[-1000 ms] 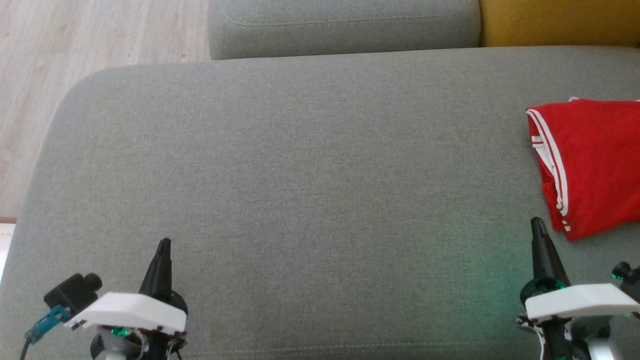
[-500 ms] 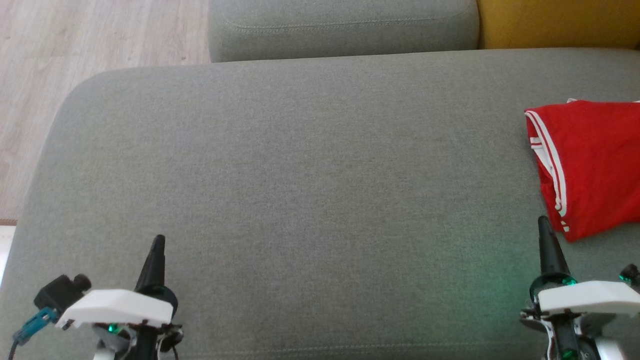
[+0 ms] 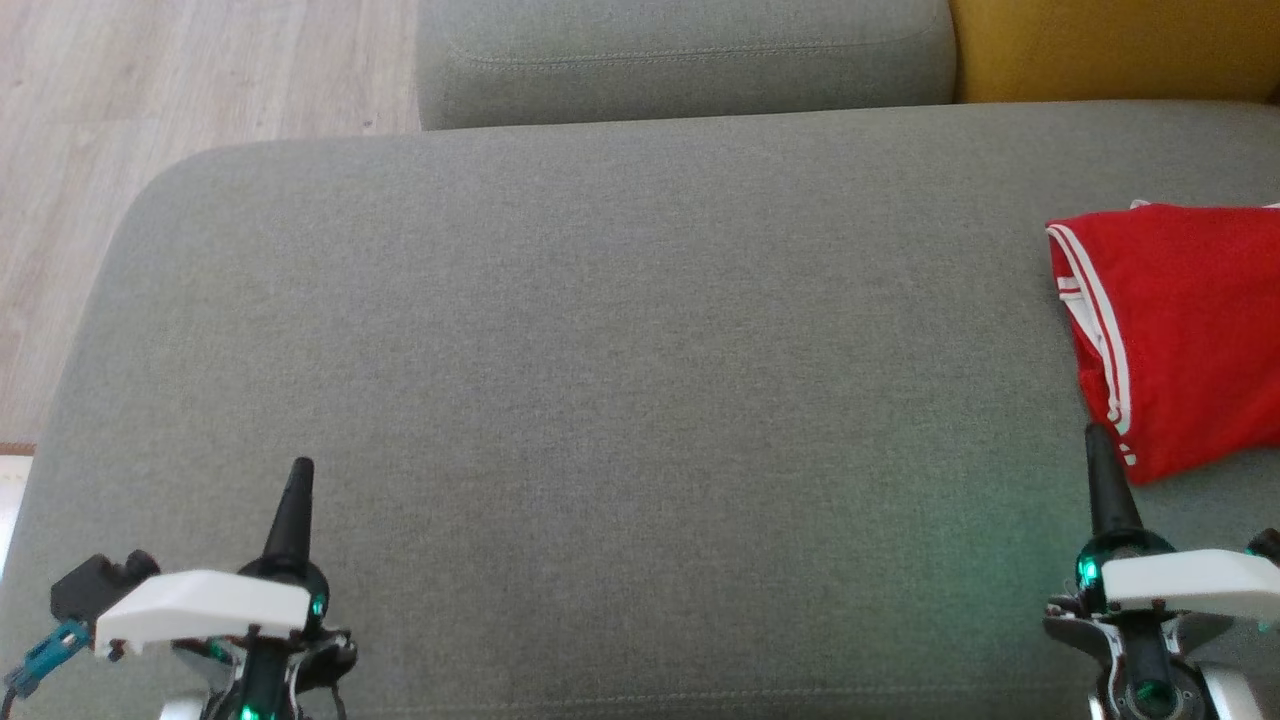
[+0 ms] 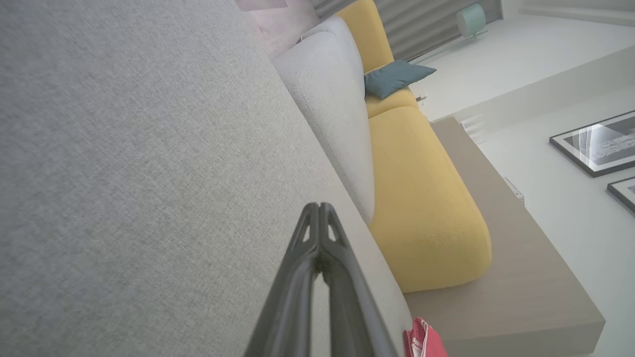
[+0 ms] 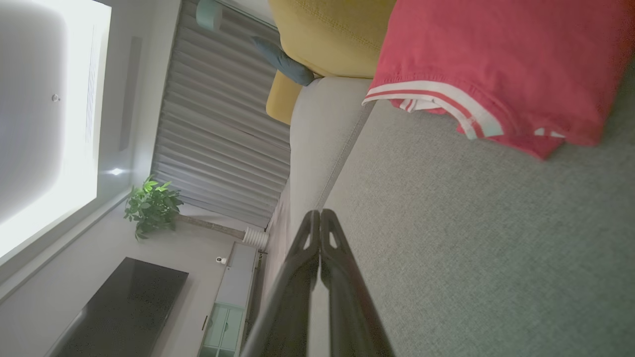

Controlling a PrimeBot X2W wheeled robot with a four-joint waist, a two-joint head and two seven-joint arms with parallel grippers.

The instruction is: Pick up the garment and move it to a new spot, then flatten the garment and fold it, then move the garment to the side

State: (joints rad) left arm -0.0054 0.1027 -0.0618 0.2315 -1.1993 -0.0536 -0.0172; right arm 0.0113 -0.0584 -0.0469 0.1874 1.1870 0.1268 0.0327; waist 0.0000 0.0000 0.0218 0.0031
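Well, the wide grey sofa cushion (image 3: 620, 330) spreads out below me. The red garment (image 3: 1190, 330) with white trim lies folded at its right edge, near my right claw (image 3: 1096, 440). My left claw (image 3: 298, 472) hovers well apart, lower left. Both claws are pressed together, pinching nothing.

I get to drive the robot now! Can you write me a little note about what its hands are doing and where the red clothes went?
Left gripper: fingers shut, empty, at the front left of the gray sofa seat.
Right gripper: fingers shut, empty, just short of the red garment.
Red garment: lies folded at the seat's right side, partly past the head view's edge.
Done, by the look of it: folded and set aside.
Left: probably nothing; just check the fold looks tidy.
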